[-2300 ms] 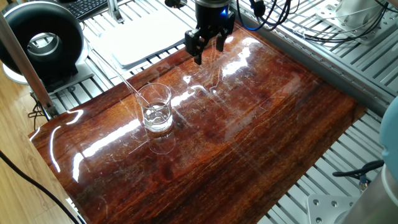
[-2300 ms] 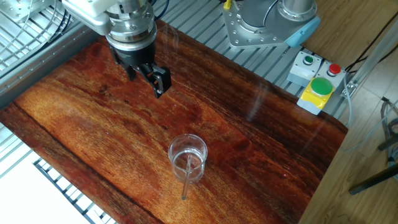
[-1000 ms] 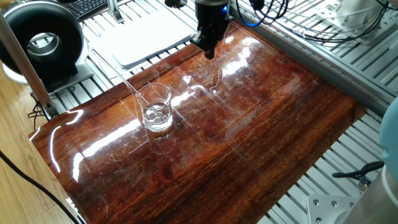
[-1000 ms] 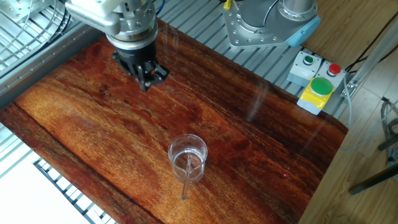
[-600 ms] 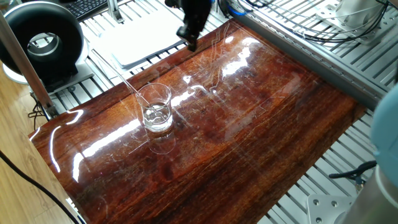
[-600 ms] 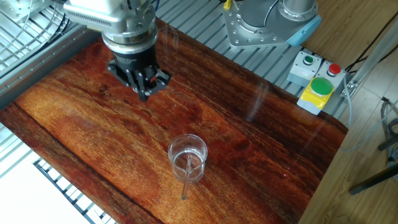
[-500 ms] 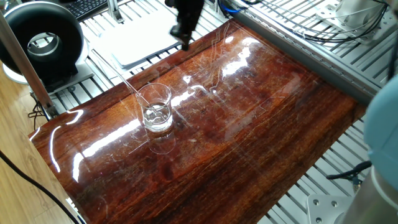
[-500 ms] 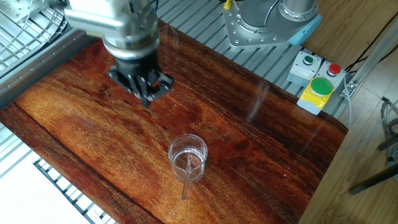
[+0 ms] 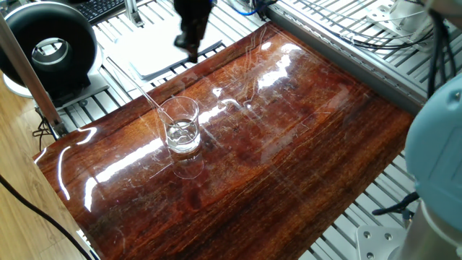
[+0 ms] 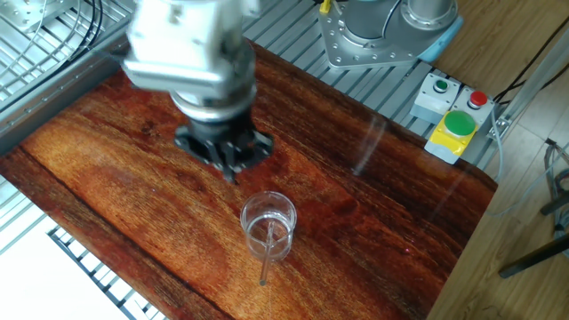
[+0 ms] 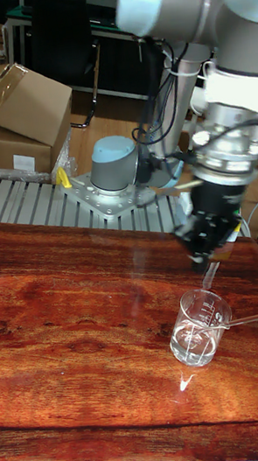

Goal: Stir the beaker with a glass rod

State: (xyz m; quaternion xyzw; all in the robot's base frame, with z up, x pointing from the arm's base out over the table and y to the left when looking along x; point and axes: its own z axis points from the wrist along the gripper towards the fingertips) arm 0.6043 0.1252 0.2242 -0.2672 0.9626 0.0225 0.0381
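Note:
The beaker stands on the left part of the wooden table top, with a little clear liquid in it. The glass rod leans in it, its free end sticking out over the rim toward the table's edge. The other fixed view shows the beaker and the glass rod too. My gripper hangs in the air beyond the beaker, blurred by motion, and its fingers are closed with nothing between them. In the tall fixed view the gripper is just above and behind the beaker.
A white board and a black round device lie off the table's far left corner. A box with green and red buttons and the arm's base stand beside the table. Metal slats surround the wooden top.
My gripper has turned about its wrist and travelled across the table toward the beaker's side. The beaker and the rod have not moved.

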